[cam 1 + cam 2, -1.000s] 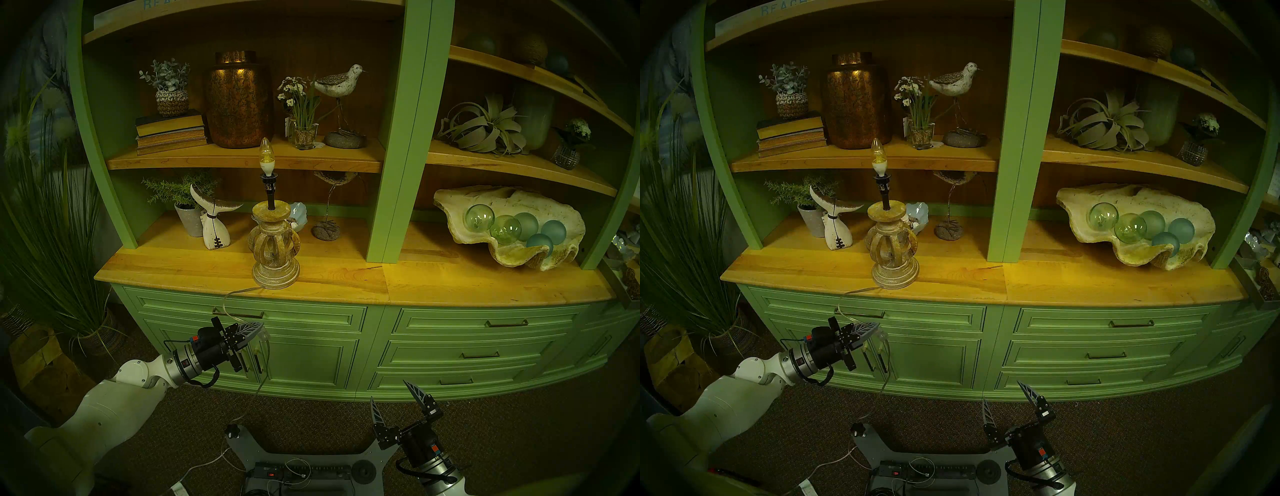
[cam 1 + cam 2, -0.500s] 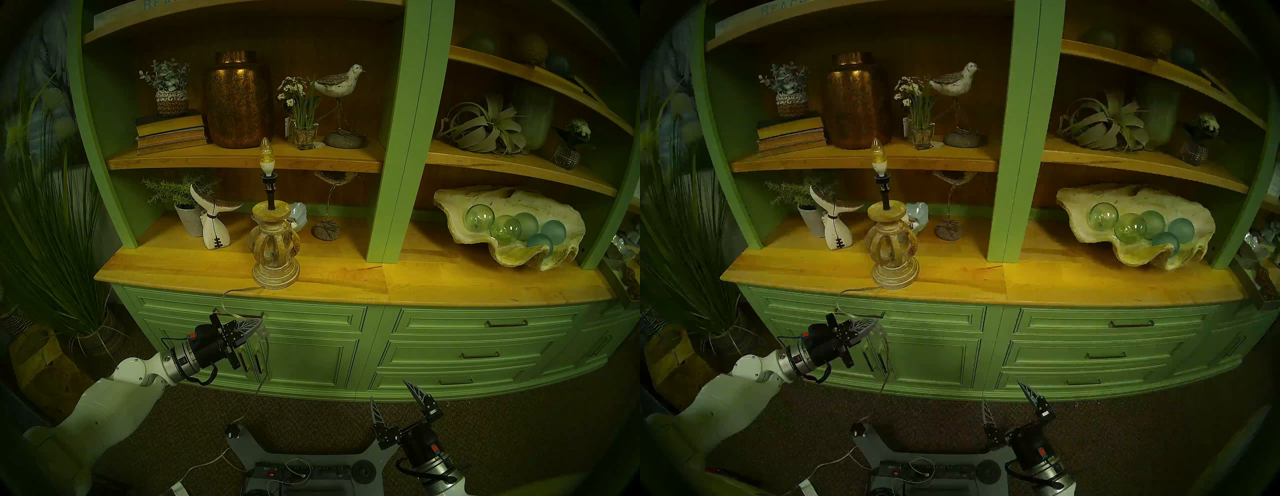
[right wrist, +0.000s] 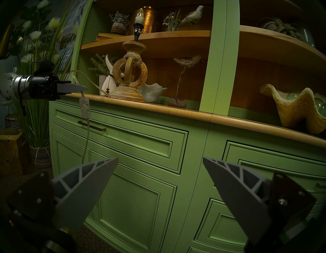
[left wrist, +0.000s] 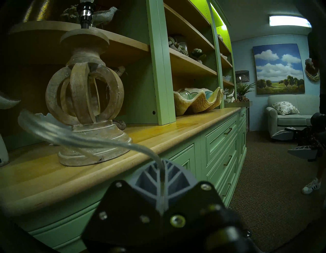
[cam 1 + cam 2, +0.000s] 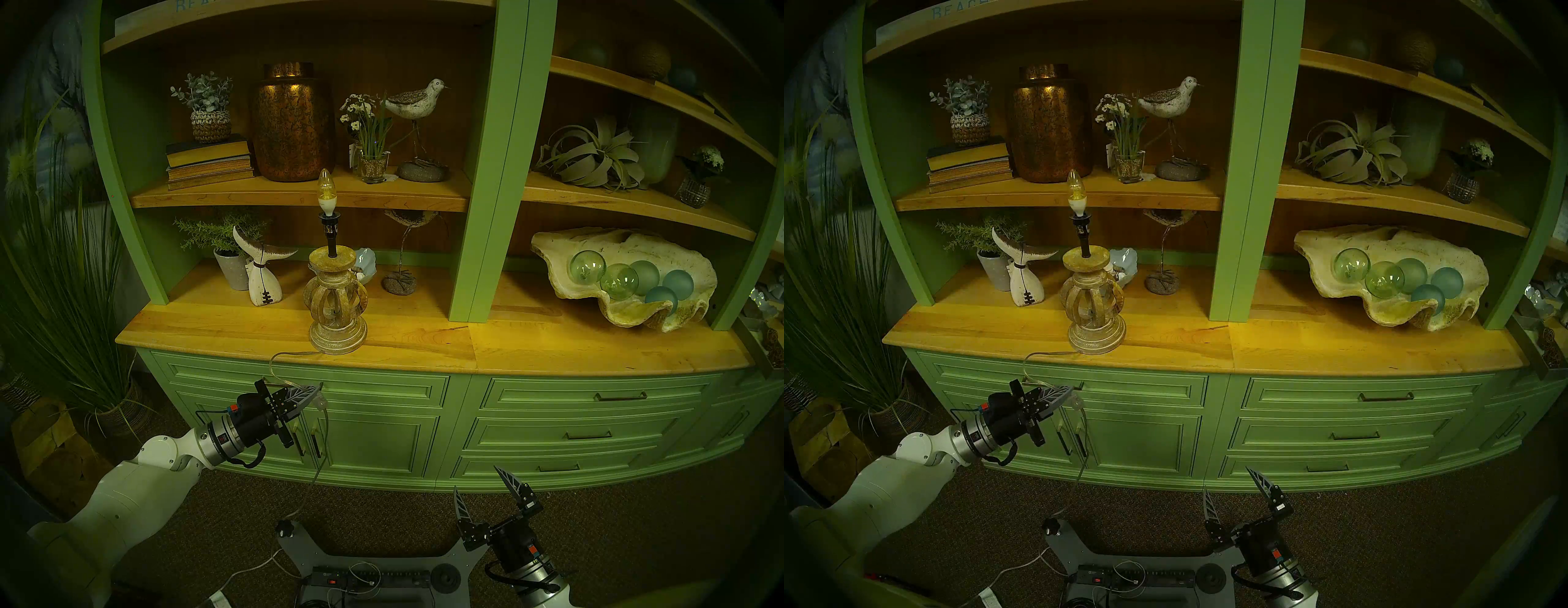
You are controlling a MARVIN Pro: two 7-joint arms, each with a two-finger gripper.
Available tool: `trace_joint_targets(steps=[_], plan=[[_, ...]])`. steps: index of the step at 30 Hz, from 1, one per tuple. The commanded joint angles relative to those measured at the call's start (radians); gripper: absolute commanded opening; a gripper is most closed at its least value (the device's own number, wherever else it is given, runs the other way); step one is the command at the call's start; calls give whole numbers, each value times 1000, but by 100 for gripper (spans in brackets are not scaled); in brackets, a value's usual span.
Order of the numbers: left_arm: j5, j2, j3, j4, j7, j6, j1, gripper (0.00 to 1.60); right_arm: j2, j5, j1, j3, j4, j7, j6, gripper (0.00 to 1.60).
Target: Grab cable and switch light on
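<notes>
Since a second ago the left gripper point(image 5: 317, 390) has crept up and leftward, fingers clamped level on the cable point(image 5: 275, 373) below the counter point(image 5: 551, 352). Its wrist view shows that cord point(image 4: 84, 139) arcing from the lamp point(image 4: 84, 99). From the right gripper point(image 3: 159, 178), jaws spread and empty, the switch block point(image 3: 85, 107) dangles under the left fingertips.

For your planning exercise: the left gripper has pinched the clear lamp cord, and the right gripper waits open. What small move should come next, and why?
Probably bring the right gripper up and across to the switch block. The left gripper is shut on the cable just above it, so the block hangs free before the drawer, and the bulb looks unlit. The right jaws stand open and empty, low and apart from the cord.
</notes>
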Motion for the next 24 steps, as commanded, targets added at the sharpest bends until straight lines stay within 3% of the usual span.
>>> trace_joint_targets(steps=[1, 24], plan=[[-9, 4, -21, -30, 8, -24, -8, 0, -1, 1, -3, 1, -28, -1, -5, 160], [-11, 11, -18, -41, 18, -36, 2, 0, -1, 1, -3, 1, -28, -1, -5, 160]])
